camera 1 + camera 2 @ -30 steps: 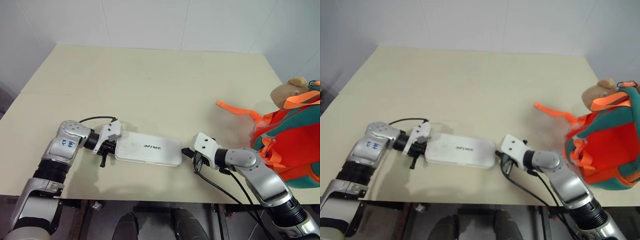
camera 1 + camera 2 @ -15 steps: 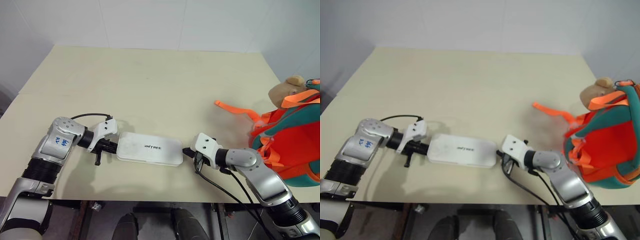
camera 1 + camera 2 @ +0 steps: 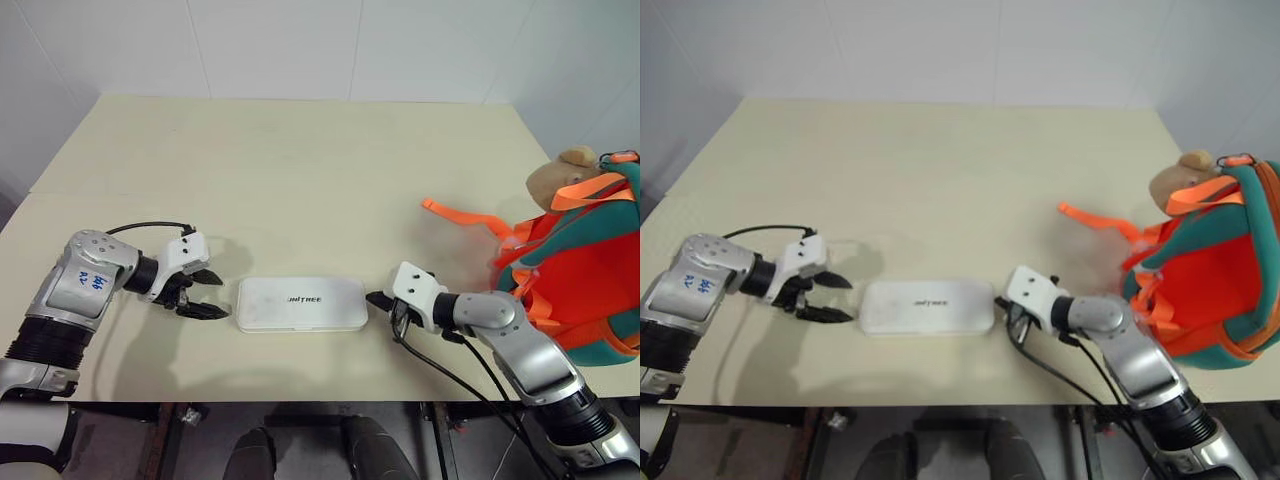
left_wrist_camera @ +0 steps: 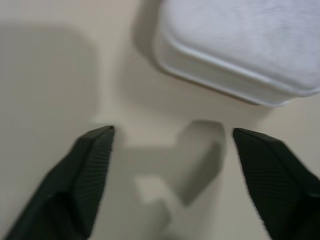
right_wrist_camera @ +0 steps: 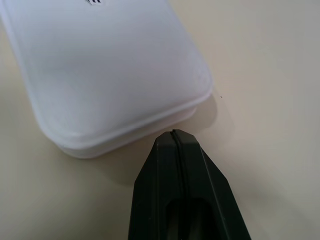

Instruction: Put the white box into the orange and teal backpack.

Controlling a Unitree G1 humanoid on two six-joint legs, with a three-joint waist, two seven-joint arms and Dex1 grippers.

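Since the earlier frames the left gripper (image 3: 204, 293) has let go of the white box (image 3: 301, 304) and backed off toward the left of the frame, its fingers (image 4: 84, 172) now spread wide with bare surface (image 3: 300, 170) between them. The box has also settled square (it lay slightly skewed before), flat on the surface at lower centre, its long axis running left to right across the frame.

The right gripper (image 3: 375, 299) sits at the box's right short end, fingers pressed together and grasping nothing; whether the tip touches the end or stops just short is hard to tell. The left gripper is just beside the opposite short end, clearly apart from it. So the box lies between the two grippers, end on to each, the right one being nearer.

The orange and teal backpack (image 3: 585, 272) stands at the right edge of the frame, well apart from the box, on the right arm's side.

The right wrist view shows the seam round the box's rounded corner and the closed tip aimed at it; the left wrist view shows the gap between the open fingers and the near corner, which the head views only hint at.
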